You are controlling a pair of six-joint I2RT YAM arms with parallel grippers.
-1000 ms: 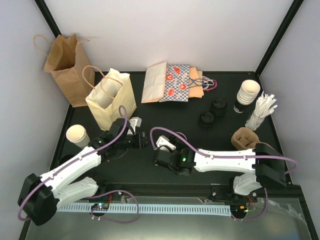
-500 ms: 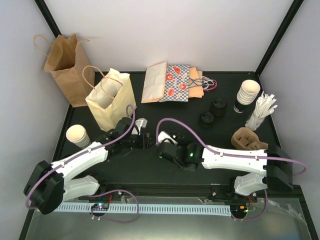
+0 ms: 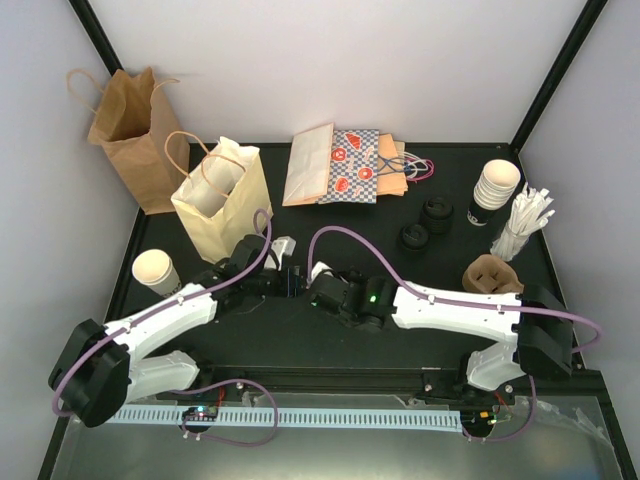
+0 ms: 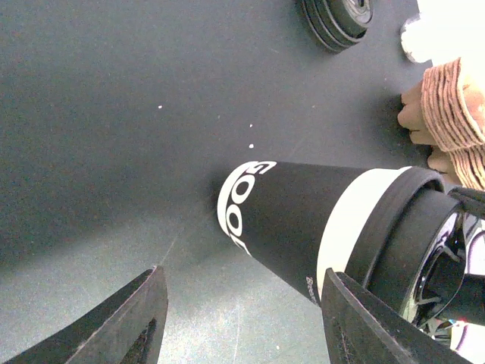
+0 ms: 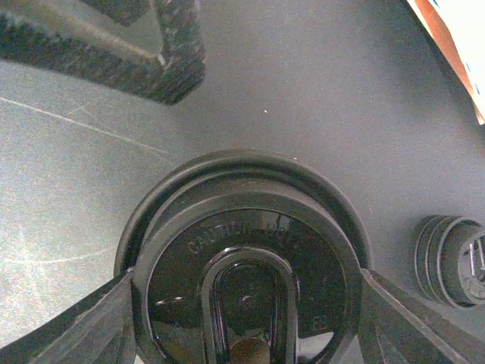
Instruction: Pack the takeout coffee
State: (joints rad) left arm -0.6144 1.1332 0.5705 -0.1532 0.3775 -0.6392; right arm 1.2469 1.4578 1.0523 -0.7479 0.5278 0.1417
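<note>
Top external: right gripper (image 5: 246,318) has slid left, meeting left gripper (image 4: 242,274) mid-counter. Right clamps one lidded cup (image 4: 303,220); left open, just short of it. One open cup (image 3: 155,270), left edge.

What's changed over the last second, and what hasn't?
The left hand slid right toward the centre, closing the gap to the right hand, whose arm shifted slightly away from its base. Nothing visibly grabbed or released: the right hand appears clamped on the lidded cup by its lid, the left hand open beside it. The cream bag, open cup and spare lids stayed put.
</note>
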